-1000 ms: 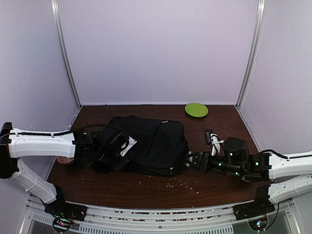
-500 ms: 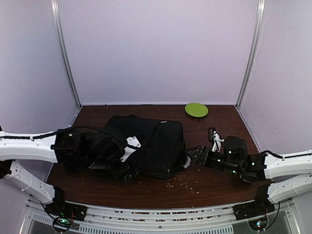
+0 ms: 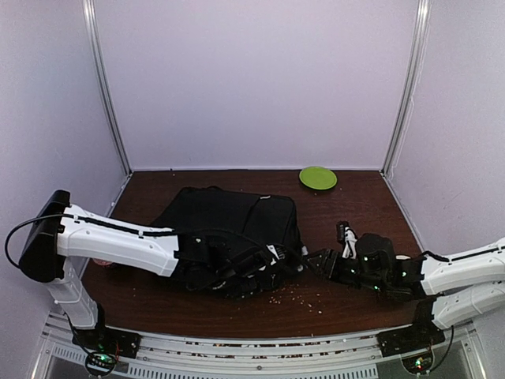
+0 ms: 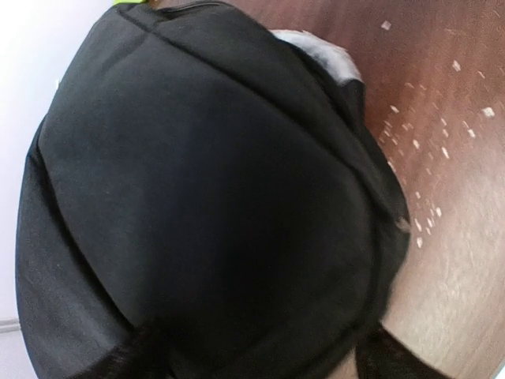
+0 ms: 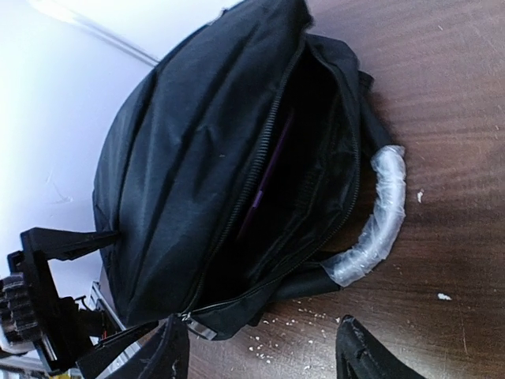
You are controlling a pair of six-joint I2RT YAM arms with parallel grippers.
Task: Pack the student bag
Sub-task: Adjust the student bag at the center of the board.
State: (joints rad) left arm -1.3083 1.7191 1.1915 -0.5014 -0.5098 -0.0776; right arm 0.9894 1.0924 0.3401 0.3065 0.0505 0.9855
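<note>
The black student bag (image 3: 229, 225) lies flat in the middle of the table. Its top zipper is open toward the right. In the right wrist view the bag (image 5: 189, 166) shows a dark open compartment with something purple inside, and a plastic-wrapped handle (image 5: 377, 217). My left gripper (image 3: 264, 264) is at the bag's near right corner. Its jaws stand wide apart, with bag fabric (image 4: 205, 181) filling the space between them. My right gripper (image 3: 317, 262) is open and empty just right of the bag's mouth; its fingers (image 5: 167, 351) frame the zipper end.
A green plate (image 3: 318, 177) sits at the back right. Small crumbs (image 3: 300, 296) are scattered on the brown table in front of the bag. White walls enclose the table on three sides.
My left arm has swung from the bag's left side along its near edge to its right corner. The bag has shifted slightly. My right gripper has drawn a little nearer and lower.
</note>
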